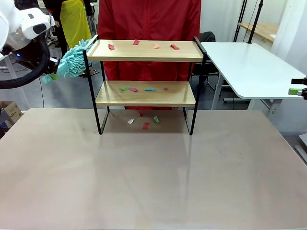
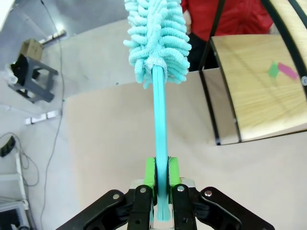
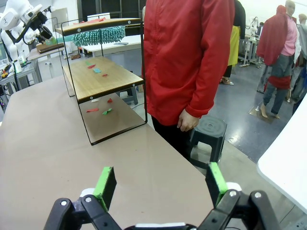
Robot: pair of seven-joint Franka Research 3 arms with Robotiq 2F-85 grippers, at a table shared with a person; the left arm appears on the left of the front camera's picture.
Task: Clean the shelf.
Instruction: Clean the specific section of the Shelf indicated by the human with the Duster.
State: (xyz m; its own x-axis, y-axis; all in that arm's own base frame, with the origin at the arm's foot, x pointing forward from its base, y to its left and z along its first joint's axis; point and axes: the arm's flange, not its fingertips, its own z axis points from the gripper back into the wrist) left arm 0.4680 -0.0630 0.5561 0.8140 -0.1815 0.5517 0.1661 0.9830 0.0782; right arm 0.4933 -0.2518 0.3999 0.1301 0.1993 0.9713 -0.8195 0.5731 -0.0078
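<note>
The shelf (image 1: 144, 51) stands at the far middle of the table, two wooden boards on a black frame. Several coloured paper scraps (image 1: 174, 47) lie on its top board, more scraps on the lower board (image 1: 150, 89) and on the table beneath (image 1: 145, 126). My left gripper (image 1: 52, 73) is shut on the handle of a teal fluffy duster (image 1: 72, 61), whose head is at the top board's left rail. In the left wrist view the gripper (image 2: 161, 175) clamps the handle, with the duster head (image 2: 158, 38) beside the shelf (image 2: 254, 96). My right gripper (image 3: 162, 184) is open and holds nothing, far right of the shelf (image 3: 103, 79).
A person in a red coat (image 1: 148, 19) stands right behind the shelf, hand hanging by the side (image 3: 188, 123). A white table (image 1: 249, 67) stands at the back right, a black stool (image 3: 208, 132) beyond the table's edge. The near half of the table (image 1: 153, 177) is bare.
</note>
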